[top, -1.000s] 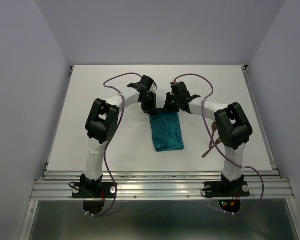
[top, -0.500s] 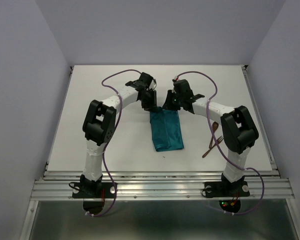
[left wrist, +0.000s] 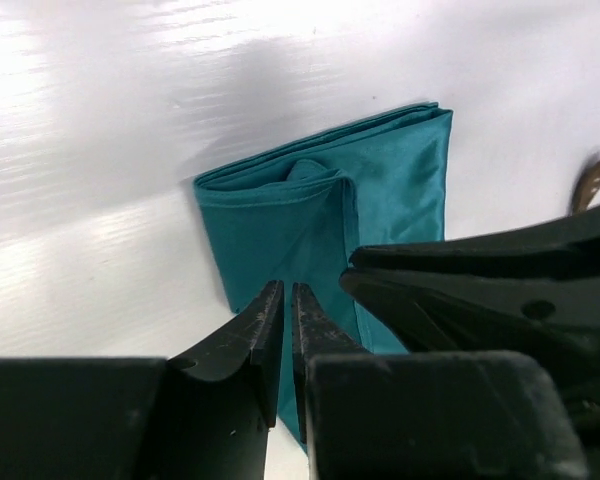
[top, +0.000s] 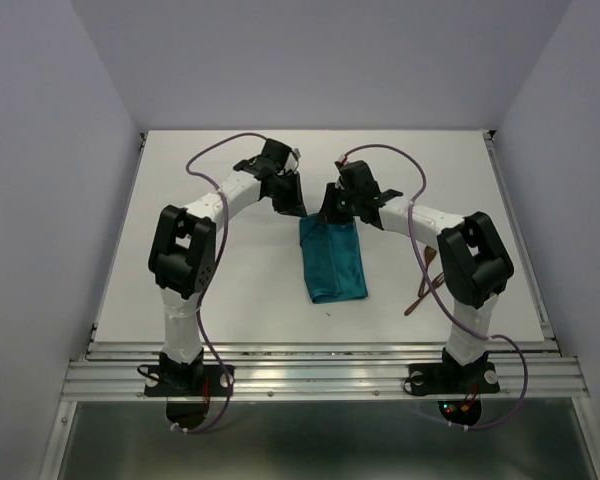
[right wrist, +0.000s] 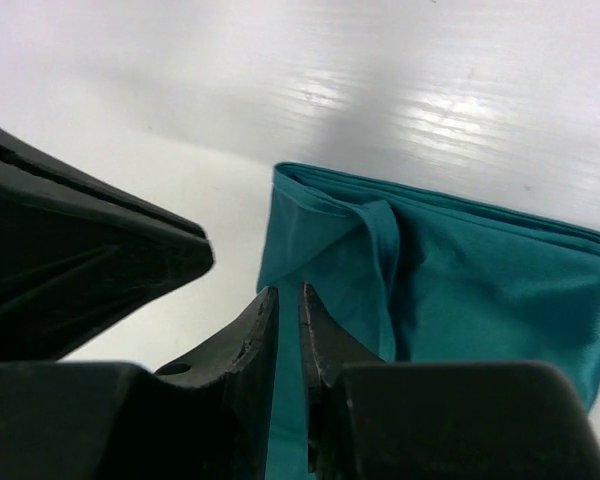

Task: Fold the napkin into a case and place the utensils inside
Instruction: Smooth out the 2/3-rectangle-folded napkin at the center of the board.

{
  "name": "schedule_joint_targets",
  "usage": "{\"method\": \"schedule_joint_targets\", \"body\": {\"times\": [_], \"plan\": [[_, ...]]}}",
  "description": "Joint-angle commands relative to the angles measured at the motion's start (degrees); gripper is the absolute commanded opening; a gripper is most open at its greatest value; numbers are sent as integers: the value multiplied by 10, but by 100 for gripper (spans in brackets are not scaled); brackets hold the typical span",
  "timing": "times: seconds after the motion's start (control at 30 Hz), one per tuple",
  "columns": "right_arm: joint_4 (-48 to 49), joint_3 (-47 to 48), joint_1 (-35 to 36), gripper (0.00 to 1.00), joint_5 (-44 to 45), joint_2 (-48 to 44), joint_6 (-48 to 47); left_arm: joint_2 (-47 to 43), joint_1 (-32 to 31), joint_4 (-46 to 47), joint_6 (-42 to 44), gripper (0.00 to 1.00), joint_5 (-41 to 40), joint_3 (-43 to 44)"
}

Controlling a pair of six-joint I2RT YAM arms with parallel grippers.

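The teal napkin [top: 333, 258] lies flat as a folded upright rectangle in the middle of the table, its far edge showing layered folds [left wrist: 320, 200] [right wrist: 430, 270]. My left gripper [top: 294, 207] hovers just past the napkin's far left corner, jaws a thin slit apart and empty [left wrist: 287, 290]. My right gripper [top: 331, 212] hangs over the far edge beside it, also parted by a thin slit with nothing between [right wrist: 287, 292]. The reddish-brown utensils [top: 420, 295] lie right of the napkin, partly hidden by the right arm; one tip shows in the left wrist view [left wrist: 592, 182].
The two grippers stand close together, each seen in the other's wrist view: the right one [left wrist: 480, 290], the left one [right wrist: 80, 250]. White table [top: 230, 290] has raised rails at its sides and a metal frame along the near edge.
The left arm has swung out to the left and its gripper has drawn off the napkin's far corner, jaws narrowing. The right gripper shifted slightly left. The napkin has not moved.
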Motion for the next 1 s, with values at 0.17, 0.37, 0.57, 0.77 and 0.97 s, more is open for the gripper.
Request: {"method": "schedule_joint_targets", "body": {"times": [0.17,0.37,0.57,0.77,0.97], "plan": [[10,82,9,19,11,52,-9,-96,54,34,-8,8,27,-83],[1,94,9,19,36,78,-23,-134,52,51,-14,0,26,-146],[-4,100,-2,19,46,102,-33,-150,44,72,-16,0,36,-191],[-3,100,-2,19,60,123,-39,-131,14,75,-16,0,44,-185],[-3,99,-2,19,61,128,-42,-145,-27,76,-18,0,55,-200]]}}
